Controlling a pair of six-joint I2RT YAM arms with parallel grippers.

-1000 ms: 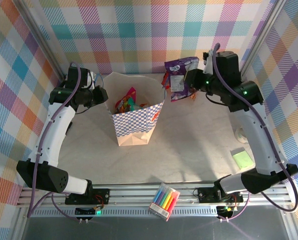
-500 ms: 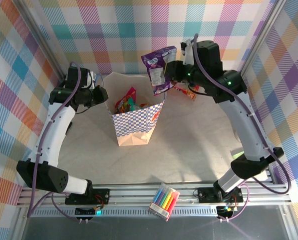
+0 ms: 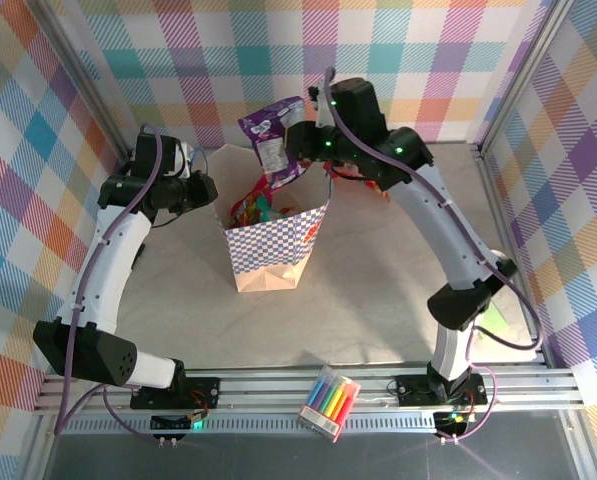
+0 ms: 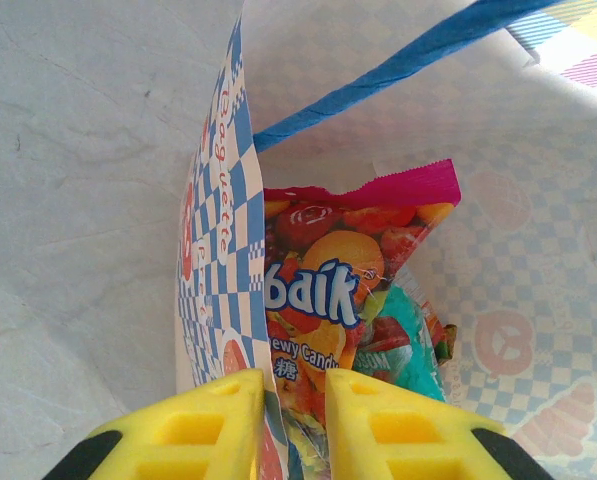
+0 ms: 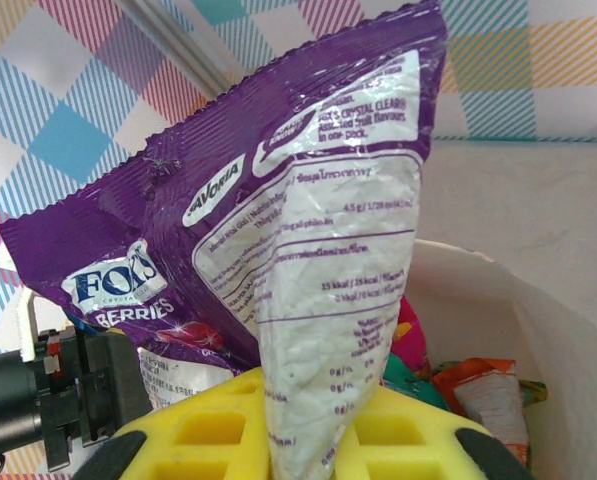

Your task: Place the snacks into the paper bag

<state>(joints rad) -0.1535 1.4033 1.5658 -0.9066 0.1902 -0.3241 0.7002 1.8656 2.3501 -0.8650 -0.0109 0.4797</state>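
The paper bag [image 3: 270,243] stands open at mid-table with several snacks inside. My left gripper [image 3: 208,190] is part open at the bag's left wall [image 4: 240,300], with nothing held between its fingers. Inside lie a pink-edged candy packet [image 4: 328,285] and a teal packet [image 4: 406,352]. My right gripper [image 3: 303,150] is shut on a purple snack packet [image 3: 272,140] and holds it in the air over the bag's back rim. In the right wrist view the purple packet [image 5: 278,220] rises from between the fingers, with the bag's rim [image 5: 538,300] and an orange packet [image 5: 490,395] below.
A red-orange packet [image 3: 366,180] lies on the table behind the right arm, partly hidden. A clear pack of coloured markers [image 3: 329,402] rests on the front rail. Checkered walls close in the back and both sides.
The right arm has swung left with the purple packet, from the back right of the table to above the bag's opening. The left gripper has stayed still by the bag.
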